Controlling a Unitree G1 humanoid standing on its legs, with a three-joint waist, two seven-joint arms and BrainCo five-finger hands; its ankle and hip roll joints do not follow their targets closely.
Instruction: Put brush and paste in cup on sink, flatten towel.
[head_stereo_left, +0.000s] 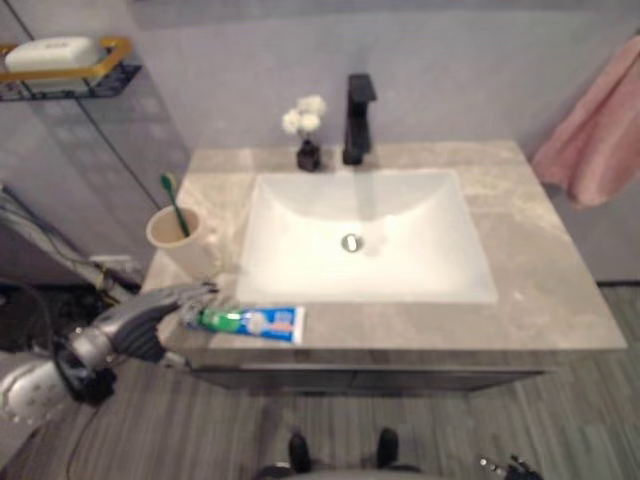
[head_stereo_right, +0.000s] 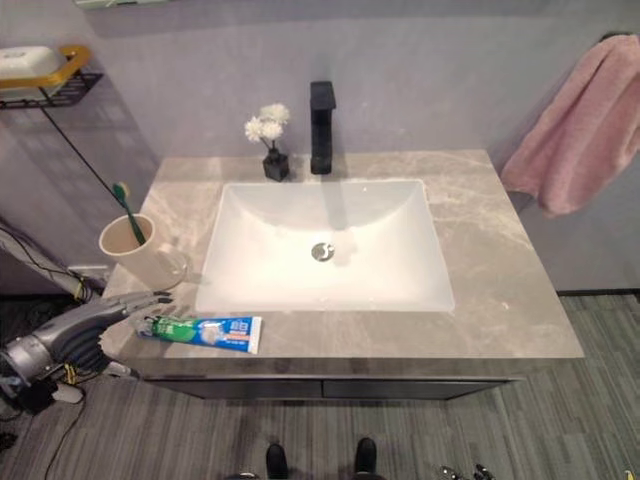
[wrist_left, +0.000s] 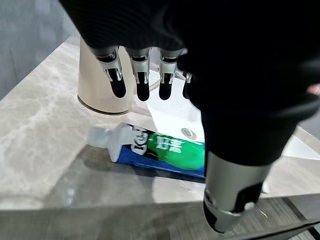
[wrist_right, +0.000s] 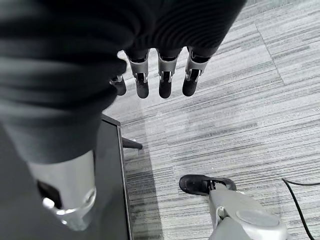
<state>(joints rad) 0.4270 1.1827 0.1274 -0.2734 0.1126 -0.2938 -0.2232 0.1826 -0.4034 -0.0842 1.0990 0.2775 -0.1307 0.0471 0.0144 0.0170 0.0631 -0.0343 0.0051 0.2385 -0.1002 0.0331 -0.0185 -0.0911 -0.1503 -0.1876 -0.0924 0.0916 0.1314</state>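
The toothpaste tube (head_stereo_left: 250, 322) lies flat along the counter's front left edge, its white cap (wrist_left: 100, 136) pointing left. Behind it stands a beige cup (head_stereo_left: 178, 240) with the green toothbrush (head_stereo_left: 175, 205) upright inside. My left hand (head_stereo_left: 140, 320) reaches in from the left well above the counter. Its fingers (wrist_left: 142, 80) are straight and spread above the tube's cap end, the thumb (wrist_left: 235, 200) apart, nothing held. A pink towel (head_stereo_right: 580, 130) hangs bunched on the wall at the right. My right hand (wrist_right: 160, 80) hangs relaxed and open over the floor beside the cabinet.
A white basin (head_stereo_right: 320, 290) fills the middle of the marble counter (head_stereo_right: 490, 260). A black faucet (head_stereo_right: 322, 125) and a small vase of white flowers (head_stereo_right: 270, 140) stand at the back. A wire wall shelf (head_stereo_left: 70, 75) with soap is at upper left.
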